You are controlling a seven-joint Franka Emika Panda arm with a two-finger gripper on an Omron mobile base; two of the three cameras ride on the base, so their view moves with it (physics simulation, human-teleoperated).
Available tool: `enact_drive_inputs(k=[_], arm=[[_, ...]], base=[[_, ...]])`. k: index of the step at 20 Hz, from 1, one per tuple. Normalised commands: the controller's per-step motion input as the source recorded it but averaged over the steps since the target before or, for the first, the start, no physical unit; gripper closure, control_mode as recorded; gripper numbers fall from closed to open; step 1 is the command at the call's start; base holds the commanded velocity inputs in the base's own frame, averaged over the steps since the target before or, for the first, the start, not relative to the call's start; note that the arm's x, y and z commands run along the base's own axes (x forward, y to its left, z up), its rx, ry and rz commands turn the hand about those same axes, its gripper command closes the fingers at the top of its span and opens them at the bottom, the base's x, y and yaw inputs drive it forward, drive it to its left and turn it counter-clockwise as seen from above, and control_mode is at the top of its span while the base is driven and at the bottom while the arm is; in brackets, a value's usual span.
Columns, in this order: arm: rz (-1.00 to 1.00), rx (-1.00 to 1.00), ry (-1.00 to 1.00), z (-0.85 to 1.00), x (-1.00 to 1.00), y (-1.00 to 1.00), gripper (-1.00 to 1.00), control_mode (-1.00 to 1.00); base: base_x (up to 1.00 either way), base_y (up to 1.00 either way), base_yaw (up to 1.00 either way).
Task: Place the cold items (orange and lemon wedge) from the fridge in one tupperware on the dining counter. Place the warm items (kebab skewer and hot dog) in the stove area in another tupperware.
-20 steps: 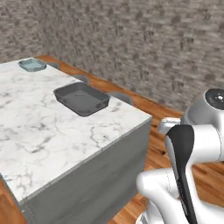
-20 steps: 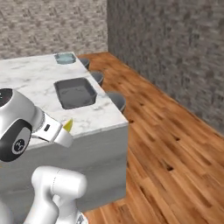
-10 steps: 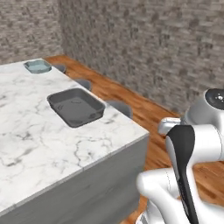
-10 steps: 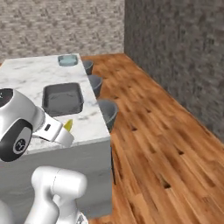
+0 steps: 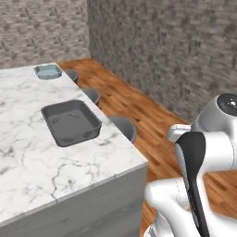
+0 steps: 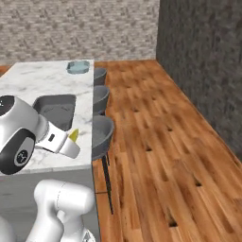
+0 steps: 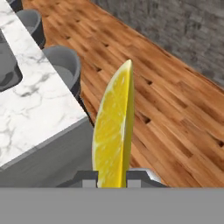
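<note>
On the dining counter [image 5: 28, 162], a white slab veined in grey, the pale teal container [image 5: 47, 71] sits at the far end and the shallow dark grey tray [image 5: 71, 121] lies nearer. Grey stools [image 6: 101, 134] line the counter's side. The gripper [image 6: 71, 142] is clamped on the lemon wedge [image 7: 113, 133], a bright yellow sliver with glistening pulp standing upright between the jaws, just off the counter's corner.

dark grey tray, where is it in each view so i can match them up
Left base view: dark grey tray left of centre on the marble counter.
Right base view: upper left, behind the arm.
Hand view: a corner at the left edge.
Shared landmark: the nearest grey stool.
</note>
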Motion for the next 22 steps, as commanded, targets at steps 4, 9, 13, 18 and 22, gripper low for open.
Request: enact_drive_inputs(k=[4,9,13,18,22], arm=[[0.00,0.00,0.00,0.00,0.00,0.00,1.00,1.00],[0.00,0.00,0.00,0.00,0.00,0.00,1.00,1.00],[0.00,0.00,0.00,0.00,0.00,0.00,1.00,1.00],[0.00,0.00,0.00,0.00,0.00,0.00,1.00,1.00],[0.00,0.00,0.00,0.00,0.00,0.00,1.00,1.00]], base=[[0.14,-0.05,-0.02],[0.27,-0.43,0.09],[0.31,-0.89,0.38],[0.31,-0.91,0.45],[0.38,-0.78,0.52]])
